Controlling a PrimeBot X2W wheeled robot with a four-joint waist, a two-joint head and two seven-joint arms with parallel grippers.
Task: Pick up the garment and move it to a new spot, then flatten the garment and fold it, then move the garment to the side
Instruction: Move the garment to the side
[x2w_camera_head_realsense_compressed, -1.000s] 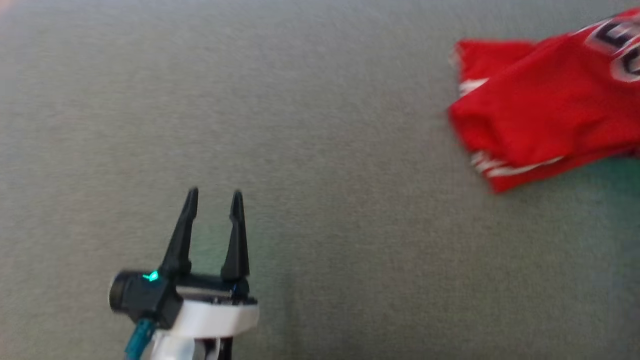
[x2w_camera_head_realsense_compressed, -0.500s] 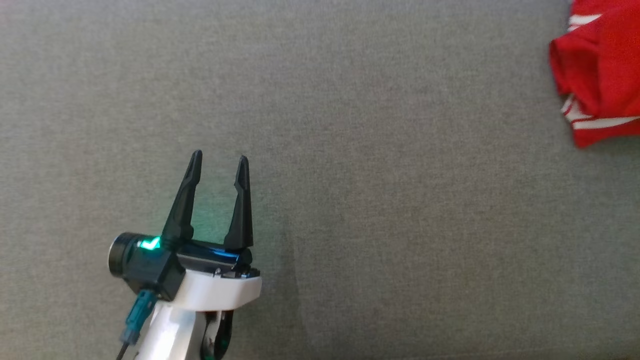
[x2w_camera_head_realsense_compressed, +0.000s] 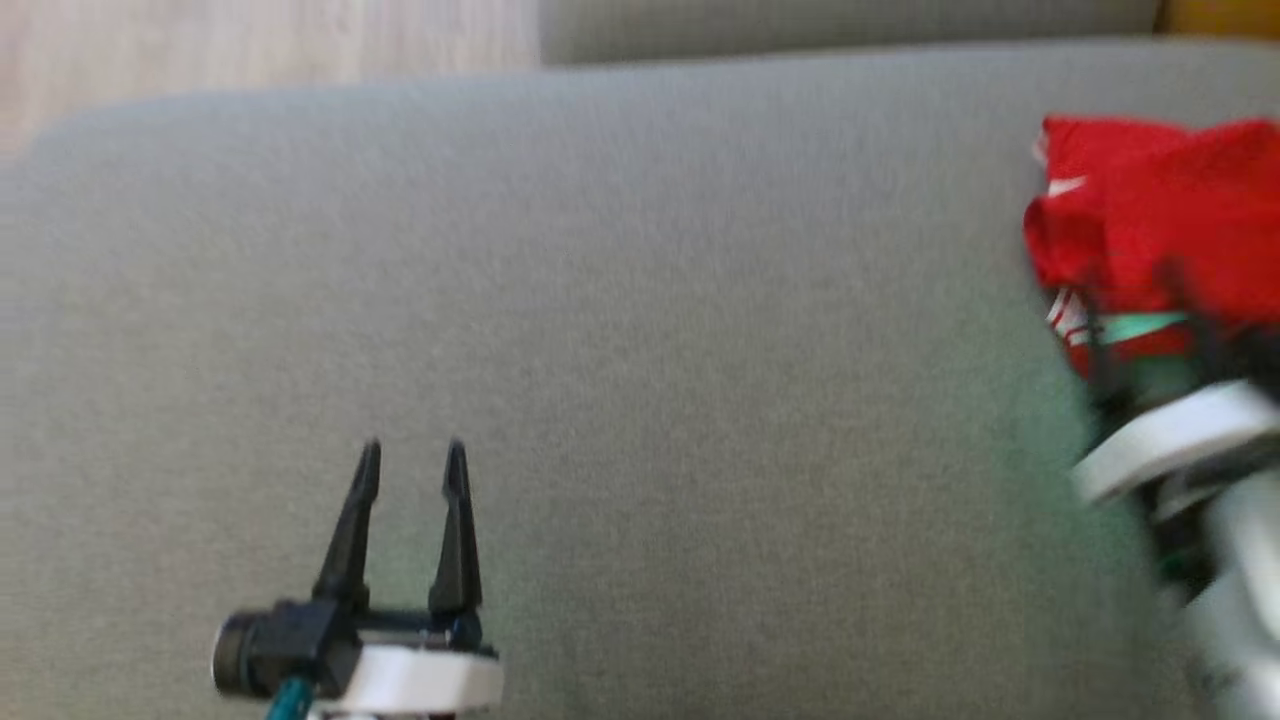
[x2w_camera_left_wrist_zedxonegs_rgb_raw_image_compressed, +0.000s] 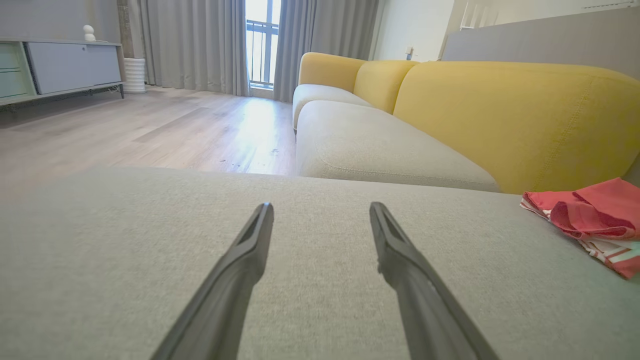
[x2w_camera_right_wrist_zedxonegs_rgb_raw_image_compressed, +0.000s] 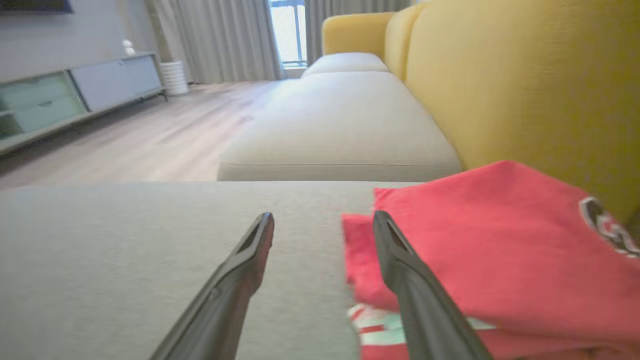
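Observation:
The garment (x2w_camera_head_realsense_compressed: 1160, 200) is a red jersey with white stripes and a dark logo, lying folded on the grey cushion (x2w_camera_head_realsense_compressed: 650, 350) at the far right. My right gripper (x2w_camera_head_realsense_compressed: 1130, 285), blurred, is at the garment's near edge. In the right wrist view the right gripper (x2w_camera_right_wrist_zedxonegs_rgb_raw_image_compressed: 323, 216) is open, low over the cushion, its right finger crossing the left edge of the garment (x2w_camera_right_wrist_zedxonegs_rgb_raw_image_compressed: 490, 235). My left gripper (x2w_camera_head_realsense_compressed: 412, 455) is open and empty at the lower left, far from the garment. The left wrist view shows the left gripper (x2w_camera_left_wrist_zedxonegs_rgb_raw_image_compressed: 321, 207) over bare cushion, the garment (x2w_camera_left_wrist_zedxonegs_rgb_raw_image_compressed: 595, 215) off to the right.
A yellow backrest (x2w_camera_right_wrist_zedxonegs_rgb_raw_image_compressed: 525, 85) rises just behind the garment. Beyond the cushion's far edge lies a second grey seat cushion (x2w_camera_left_wrist_zedxonegs_rgb_raw_image_compressed: 380, 150), then wood floor (x2w_camera_left_wrist_zedxonegs_rgb_raw_image_compressed: 150, 130), a low cabinet (x2w_camera_left_wrist_zedxonegs_rgb_raw_image_compressed: 65, 65) and curtains by a window.
The head camera has shifted, so the cushion's far edge and the floor now show. My right gripper has come into the picture at the garment. The left gripper stays open.

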